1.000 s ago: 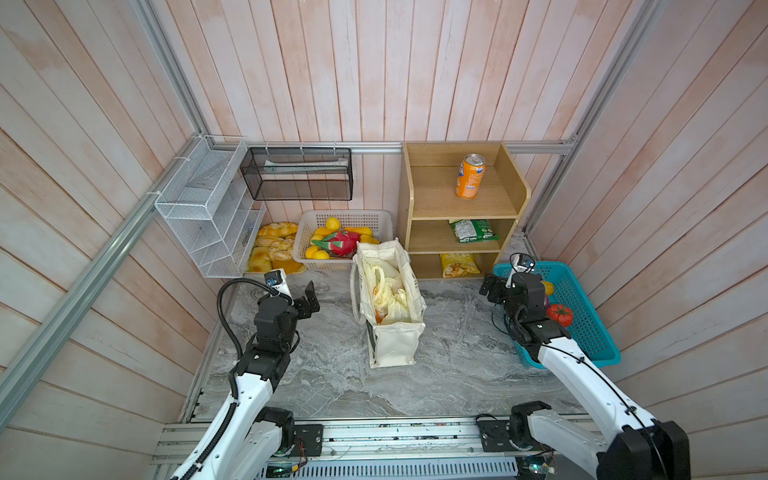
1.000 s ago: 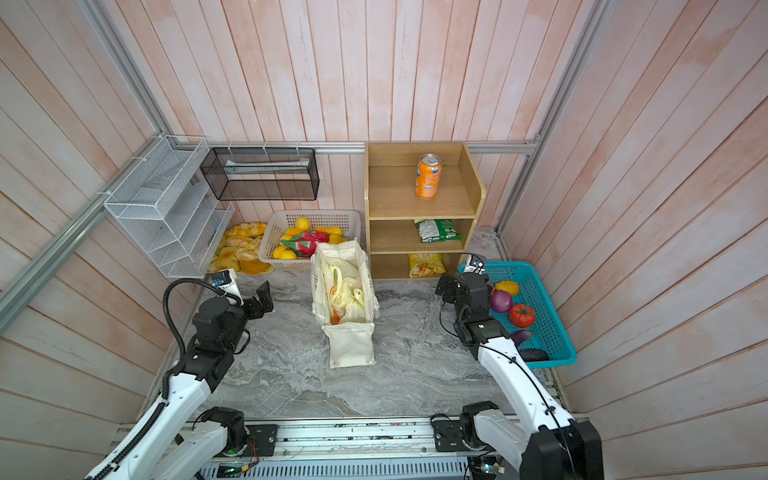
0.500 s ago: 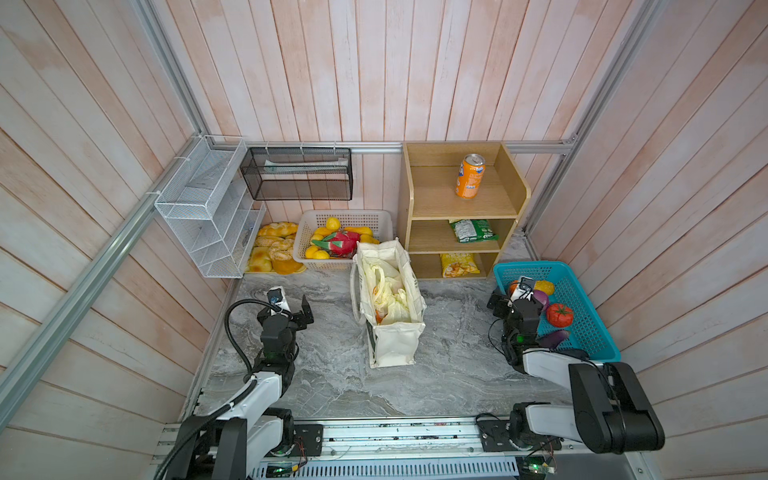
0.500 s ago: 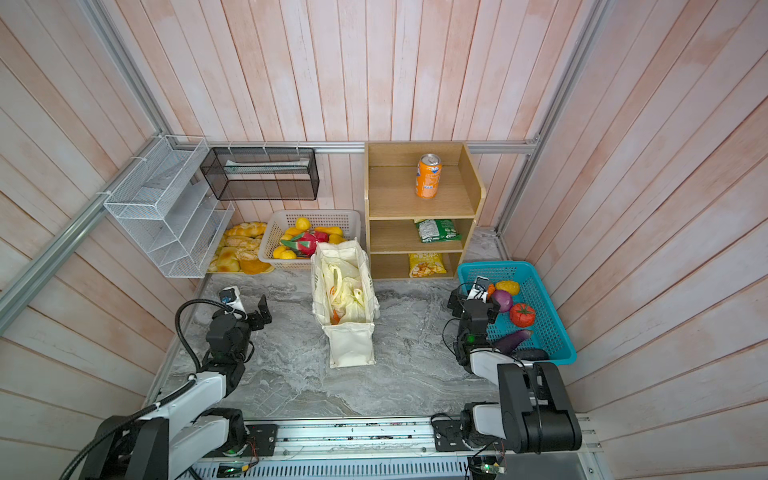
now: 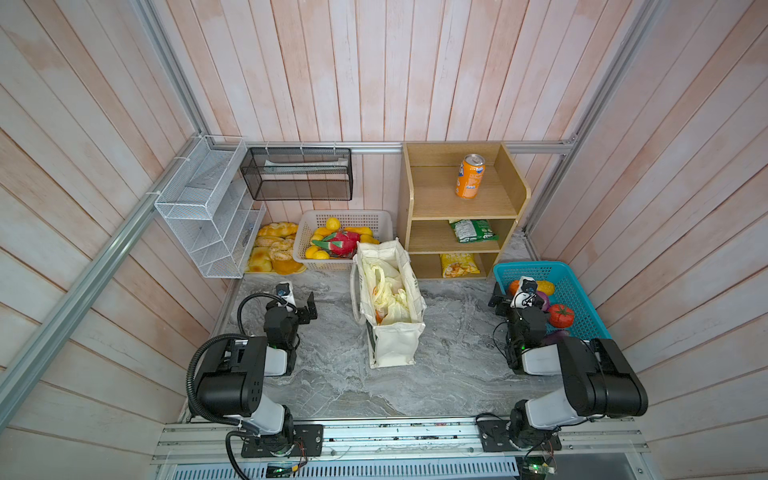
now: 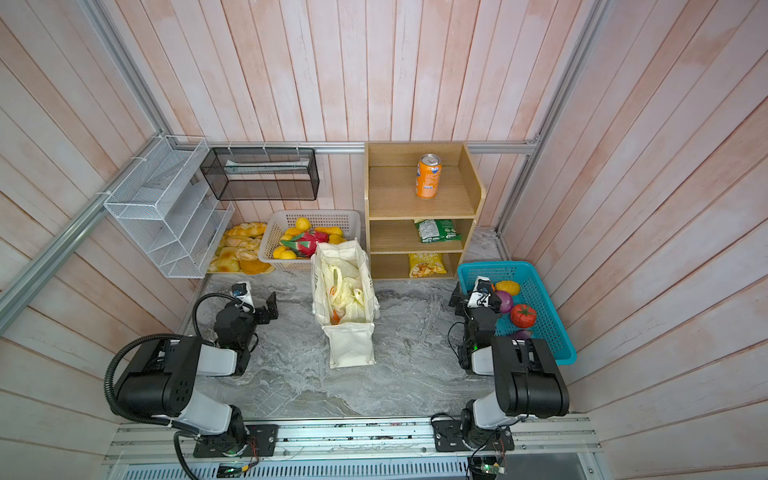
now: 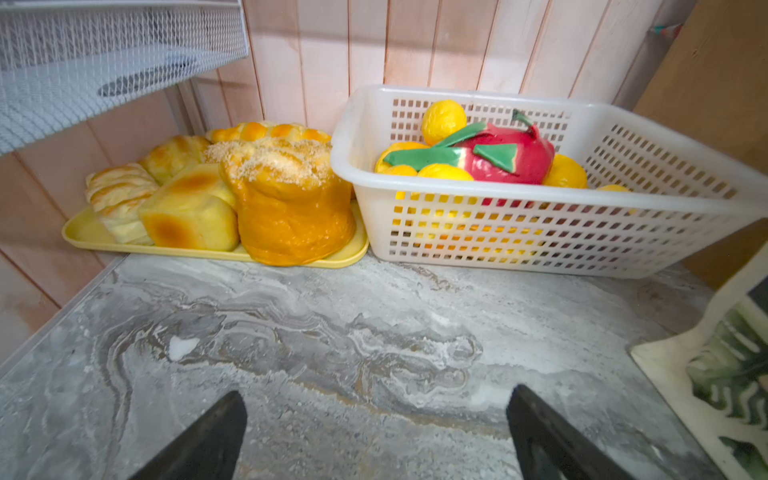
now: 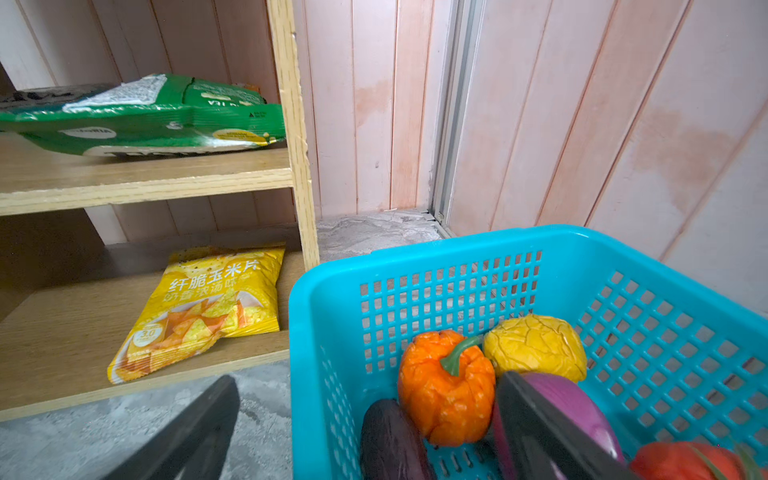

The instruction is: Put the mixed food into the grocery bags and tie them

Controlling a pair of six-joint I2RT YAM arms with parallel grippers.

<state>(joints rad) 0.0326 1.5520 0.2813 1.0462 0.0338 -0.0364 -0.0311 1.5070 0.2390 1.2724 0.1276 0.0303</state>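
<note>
Both my arms have folded back from their reach and now sit low near their bases, left gripper (image 7: 376, 395) and right gripper (image 8: 365, 380) both spread wide and empty. The canvas tote (image 5: 392, 345) stands upright mid-way across the tabletop (image 5: 457, 332), holding the bunched plastic bag (image 5: 390, 291). With the plastic bag inside it, packing looks done, though I cannot tell whether the bags are tied.

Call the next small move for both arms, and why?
Probably none: hold the folded pose. The left end effector and right end effector are open and empty; the plastic bag already sits in the tote, knot unclear.
</note>
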